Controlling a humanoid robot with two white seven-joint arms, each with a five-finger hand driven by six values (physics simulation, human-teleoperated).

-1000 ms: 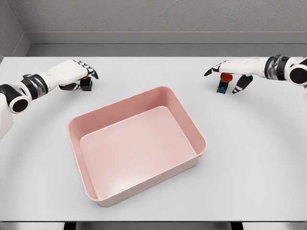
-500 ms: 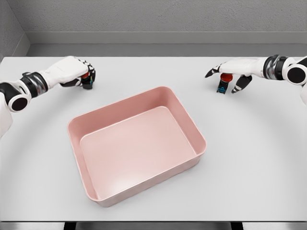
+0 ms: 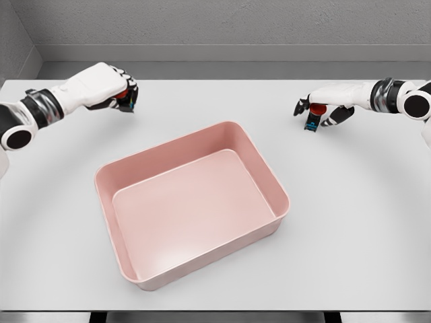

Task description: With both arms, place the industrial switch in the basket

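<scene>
- Left hand [image 3: 108, 84], far left of the basket [image 3: 128, 168]: its curled fingers hide most of a switch [image 3: 125, 101]; only a red and dark sliver shows.
- Right hand [image 3: 322, 108], far right of the basket: a second switch [image 3: 313, 118] is partly covered by fingers and too small to read.
- Both arms are cut off by the picture's side edges.

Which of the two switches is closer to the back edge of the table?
The left switch, gripped in the left hand. It sits farther back than the right switch, which the right hand is still closing around.
</scene>
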